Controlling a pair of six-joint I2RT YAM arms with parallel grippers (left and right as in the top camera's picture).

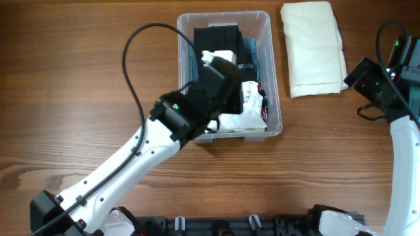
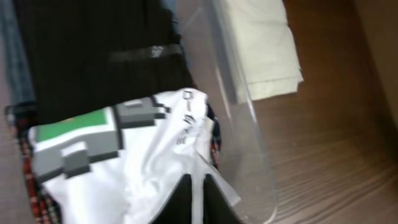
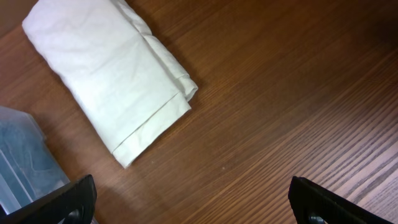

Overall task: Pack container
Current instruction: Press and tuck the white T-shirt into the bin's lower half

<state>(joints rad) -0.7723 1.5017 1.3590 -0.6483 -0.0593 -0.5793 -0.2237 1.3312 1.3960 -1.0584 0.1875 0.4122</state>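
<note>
The clear container [image 1: 275, 78] stands at the back middle of the table, holding a black garment [image 1: 220, 36] at its far end and a white printed garment [image 1: 248, 108] at its near end. My left arm hovers above it. In the left wrist view my left gripper [image 2: 198, 202] is shut, its tips in the air above the white printed garment [image 2: 143, 155] close to the container's right wall [image 2: 249, 124]. Only a thin white sliver shows between the fingers. My right gripper [image 3: 193, 202] hangs open over bare table, right of the container, with nothing between its fingers.
A folded cream cloth [image 1: 314, 47] lies on the table just right of the container, also in the right wrist view [image 3: 106, 81]. Plaid and blue denim fabric [image 2: 15, 68] lie beneath the garments in the bin. The right arm [image 1: 384, 88] stands at the right edge.
</note>
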